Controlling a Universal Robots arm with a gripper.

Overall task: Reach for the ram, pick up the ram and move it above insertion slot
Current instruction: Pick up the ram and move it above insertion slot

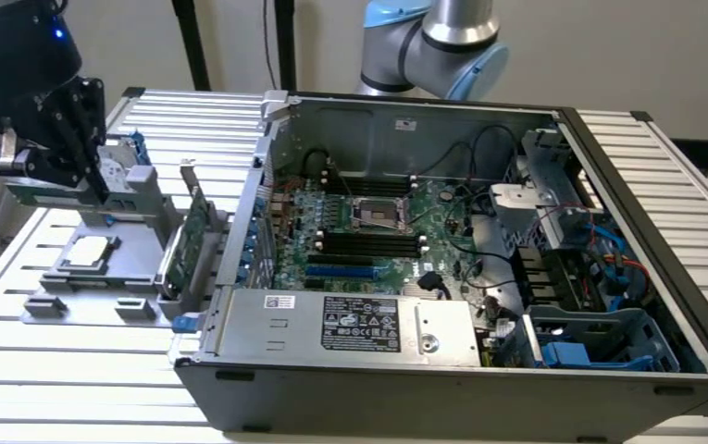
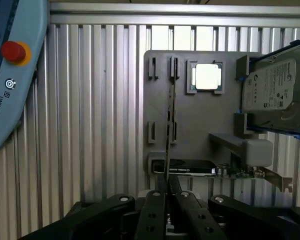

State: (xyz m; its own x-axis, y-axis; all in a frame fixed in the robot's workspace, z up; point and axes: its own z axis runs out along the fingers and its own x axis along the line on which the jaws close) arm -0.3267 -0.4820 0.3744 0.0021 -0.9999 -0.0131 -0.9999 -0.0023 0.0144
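The gripper (image 1: pixel 51 153) covers only a small part of the ram (image 2: pixel 169 125), whose lower end vanishes between the black fingers (image 2: pixel 157 210). The hard drive (image 2: pixel 277 92) and teach pendant (image 2: pixel 10 65) run past the frame's edge. The arm's body (image 1: pixel 434 42) is cut off above the computer case (image 1: pixel 453 370).

We see the surface (image 1: pixel 32 370) as ribbed, pale metal with a soft sheen, and on it a gray tray (image 2: pixel 200 130) of matt, smooth plastic, beside the computer case (image 1: pixel 453 388), whose painted sheet-metal walls look dull gray. On the tray the hard drive (image 2: pixel 277 92) shows a brushed silver metal face with a paper label, and the processor (image 2: pixel 208 77) a bright, glossy metal lid. The claw (image 2: pixel 168 195) looks like matt black metal, and the ram (image 2: pixel 170 125) between its fingers (image 2: pixel 152 215) appears edge-on as a thin, dark board.
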